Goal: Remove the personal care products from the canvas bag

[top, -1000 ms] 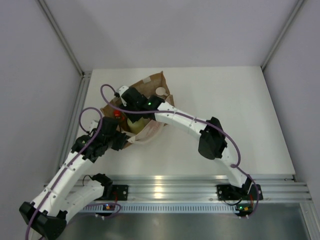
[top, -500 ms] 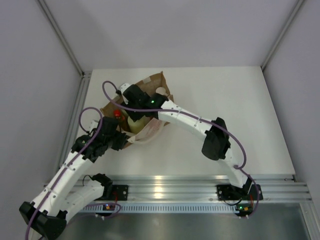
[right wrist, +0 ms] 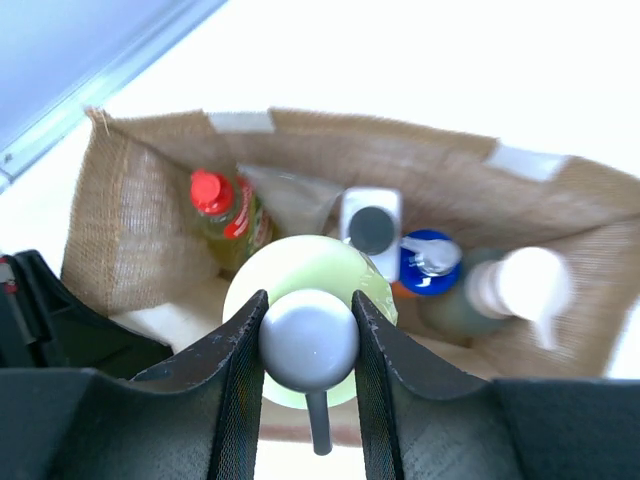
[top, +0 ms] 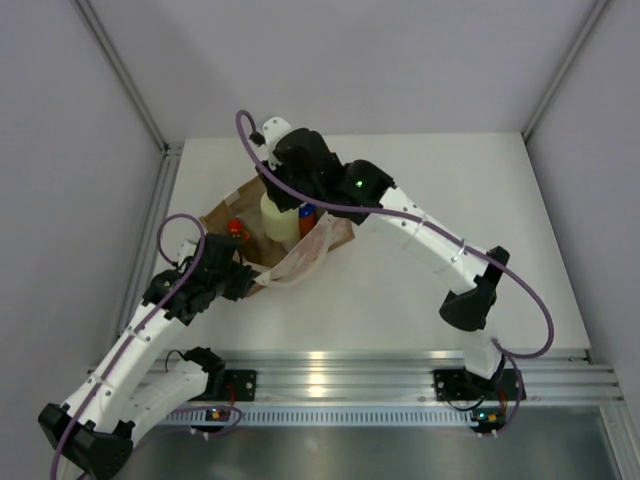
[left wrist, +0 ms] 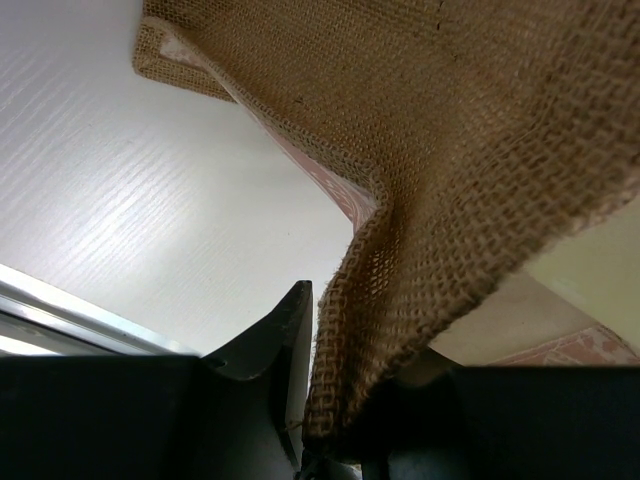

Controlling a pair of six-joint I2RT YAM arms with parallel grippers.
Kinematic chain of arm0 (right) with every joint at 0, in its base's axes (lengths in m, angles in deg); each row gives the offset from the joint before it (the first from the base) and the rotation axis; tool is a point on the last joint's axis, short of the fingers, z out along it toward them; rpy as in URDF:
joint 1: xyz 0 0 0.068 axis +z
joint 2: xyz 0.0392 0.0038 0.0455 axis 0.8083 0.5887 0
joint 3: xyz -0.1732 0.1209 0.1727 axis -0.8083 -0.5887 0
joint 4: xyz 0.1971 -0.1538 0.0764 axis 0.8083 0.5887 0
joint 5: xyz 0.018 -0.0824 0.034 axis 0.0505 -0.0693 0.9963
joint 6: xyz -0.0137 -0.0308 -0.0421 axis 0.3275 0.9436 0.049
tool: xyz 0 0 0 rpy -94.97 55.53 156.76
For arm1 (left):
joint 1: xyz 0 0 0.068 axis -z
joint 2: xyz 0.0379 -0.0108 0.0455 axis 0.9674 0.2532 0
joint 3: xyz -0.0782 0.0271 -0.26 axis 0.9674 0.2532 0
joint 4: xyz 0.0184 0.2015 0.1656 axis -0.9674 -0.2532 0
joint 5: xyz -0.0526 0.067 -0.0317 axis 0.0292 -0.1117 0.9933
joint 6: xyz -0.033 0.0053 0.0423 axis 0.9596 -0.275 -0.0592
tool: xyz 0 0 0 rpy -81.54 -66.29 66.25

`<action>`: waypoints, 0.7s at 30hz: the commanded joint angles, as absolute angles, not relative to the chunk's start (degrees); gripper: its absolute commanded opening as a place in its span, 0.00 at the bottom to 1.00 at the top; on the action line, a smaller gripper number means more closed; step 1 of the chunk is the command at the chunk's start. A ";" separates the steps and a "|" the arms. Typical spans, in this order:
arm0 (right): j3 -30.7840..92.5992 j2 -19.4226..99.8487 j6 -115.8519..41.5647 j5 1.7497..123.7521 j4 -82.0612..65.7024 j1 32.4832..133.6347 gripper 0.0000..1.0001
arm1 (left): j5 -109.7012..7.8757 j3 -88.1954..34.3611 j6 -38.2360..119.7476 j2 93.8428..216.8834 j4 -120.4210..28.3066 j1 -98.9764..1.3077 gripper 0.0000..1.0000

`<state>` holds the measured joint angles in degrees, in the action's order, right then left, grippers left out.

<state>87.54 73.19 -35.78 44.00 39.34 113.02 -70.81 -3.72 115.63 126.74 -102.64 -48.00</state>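
Note:
The brown canvas bag [top: 225, 213] stands open on the table's left. My right gripper [right wrist: 308, 325] is shut on the grey pump head of a pale yellow-green bottle [right wrist: 330, 270] and holds it above the bag; the bottle also shows in the top view [top: 279, 218]. Below it in the bag stand a yellow bottle with a red cap [right wrist: 213, 195], a white bottle with a grey cap [right wrist: 371, 225], a blue-orange bottle [right wrist: 428, 256] and a grey-green bottle with a beige pump [right wrist: 520, 283]. My left gripper [left wrist: 335, 400] is shut on the bag's jute edge [left wrist: 370, 310].
The bag's off-white handle and lining [top: 300, 258] spill toward the table's middle. A metal rail [top: 400, 375] runs along the near edge. Grey walls close in the table [top: 450, 200] at the left, back and right.
My right gripper has risen and moved toward the back, lifting the pale yellow-green bottle up out of the bag. My left gripper has stayed on the bag's edge.

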 commanded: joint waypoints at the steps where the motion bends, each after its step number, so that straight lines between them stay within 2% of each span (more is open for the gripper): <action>1: 94.84 64.96 -33.67 38.94 34.99 112.21 0.00 | -72.97 -5.20 115.48 126.98 -105.29 -47.91 0.26; 11: 95.90 55.91 -31.12 32.08 36.92 105.27 0.00 | -73.41 -5.28 115.84 127.24 -105.20 -47.91 0.26; 21: 79.75 49.57 -31.56 40.07 34.56 84.11 0.00 | -73.94 -6.95 114.17 127.68 -105.20 -48.00 0.26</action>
<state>82.93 52.49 -32.11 36.83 42.99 87.84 -71.69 -4.83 115.48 127.40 -102.84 -48.00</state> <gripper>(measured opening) 0.341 0.262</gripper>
